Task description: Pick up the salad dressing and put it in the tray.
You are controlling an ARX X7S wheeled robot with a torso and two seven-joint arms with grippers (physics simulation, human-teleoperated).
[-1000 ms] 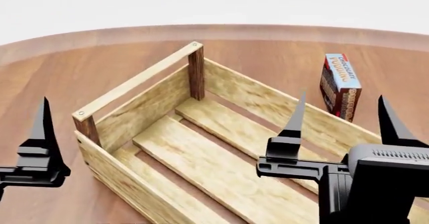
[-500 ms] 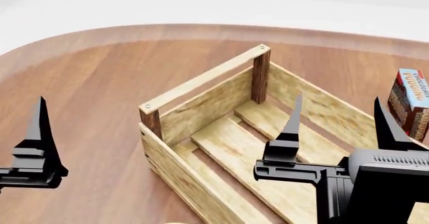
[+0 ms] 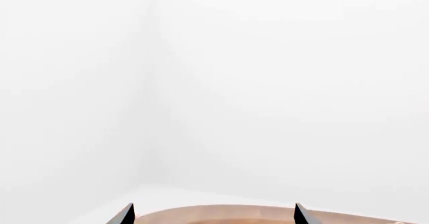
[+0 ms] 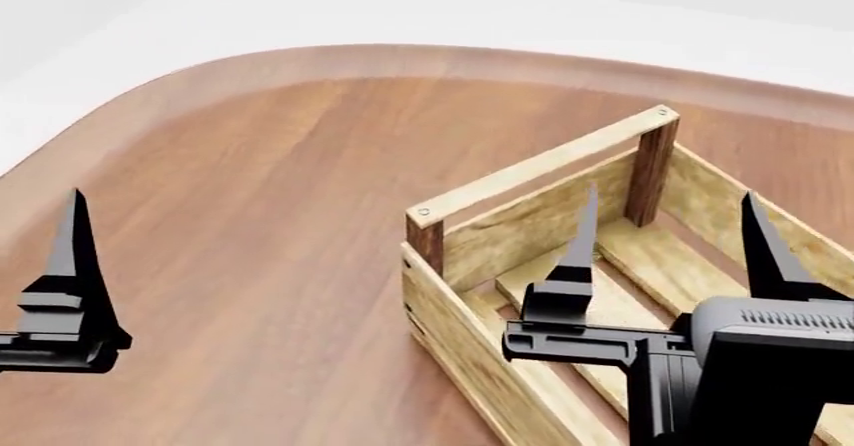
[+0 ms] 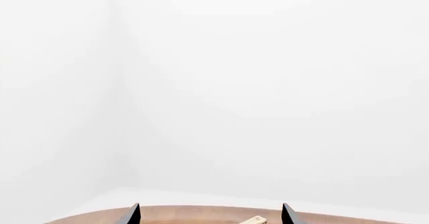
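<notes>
The salad dressing is not in any view. The tray [image 4: 534, 171], a light-wood crate with dark brown corner posts and a top rail, stands on the table at the right of the head view, with nothing visible inside it. My right gripper [image 4: 669, 196] hovers open over the tray's near end, nothing between its fingers. In the right wrist view the right gripper [image 5: 210, 208] shows two spread tips and a corner of the tray [image 5: 254, 220]. My left gripper [image 3: 213, 209] is open and empty. Only one of its fingers [image 4: 70, 256] shows at the head view's left edge.
The round brown wooden table [image 4: 240, 216] has its curved far edge [image 4: 334, 58] running across the back, with white floor and walls beyond. Both wrist views look out over that edge at a white room corner.
The head view has swung left. The tray has slid from the middle to the right of the picture, and the chocolate pudding box has gone out of view. Both grippers remain open.
</notes>
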